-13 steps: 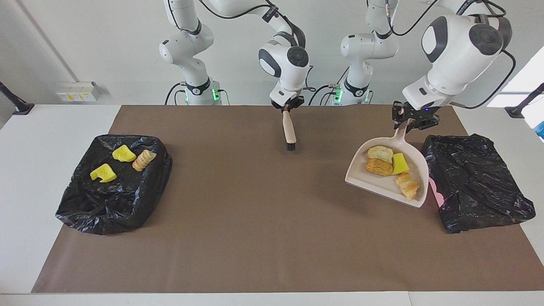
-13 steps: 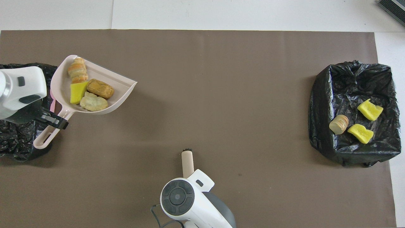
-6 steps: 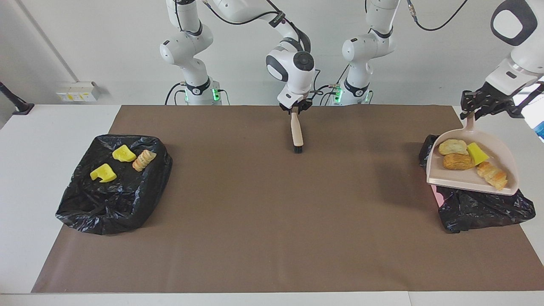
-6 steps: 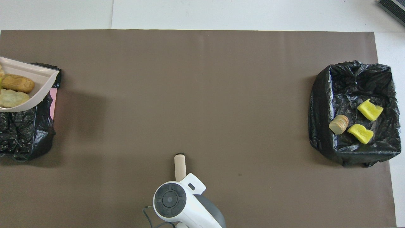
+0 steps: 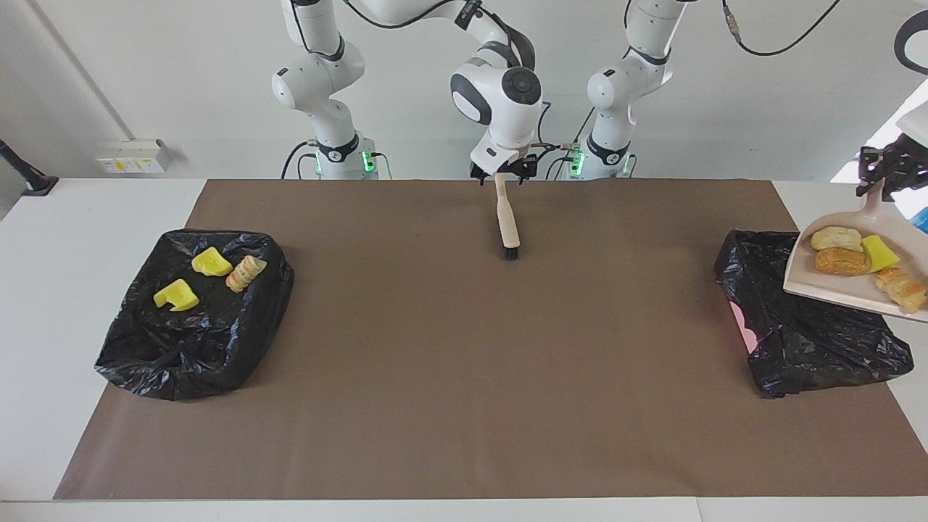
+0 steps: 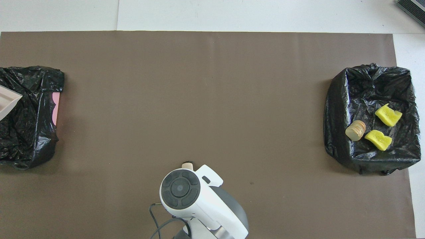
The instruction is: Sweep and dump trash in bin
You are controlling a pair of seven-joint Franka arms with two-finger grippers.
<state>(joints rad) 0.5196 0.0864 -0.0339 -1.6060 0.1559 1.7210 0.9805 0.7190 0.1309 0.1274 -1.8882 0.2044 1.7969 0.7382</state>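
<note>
My left gripper is shut on the handle of the beige dustpan and holds it in the air over the black-bagged bin at the left arm's end of the table. The pan carries several scraps of trash: two tan chunks, a yellow wedge and a striped bread piece. In the overhead view only a corner of the dustpan shows over that bin. My right gripper is open above the brush, whose bristles rest on the brown mat.
A second black-bagged bin sits at the right arm's end of the table, with two yellow wedges and a tan chunk in it. The brown mat covers the table's middle. The brush tip peeks out from under the right wrist.
The left arm carried the loaded dustpan from beside the bin to over it and on toward the table's end. The right gripper opened, and the brush shifted slightly.
</note>
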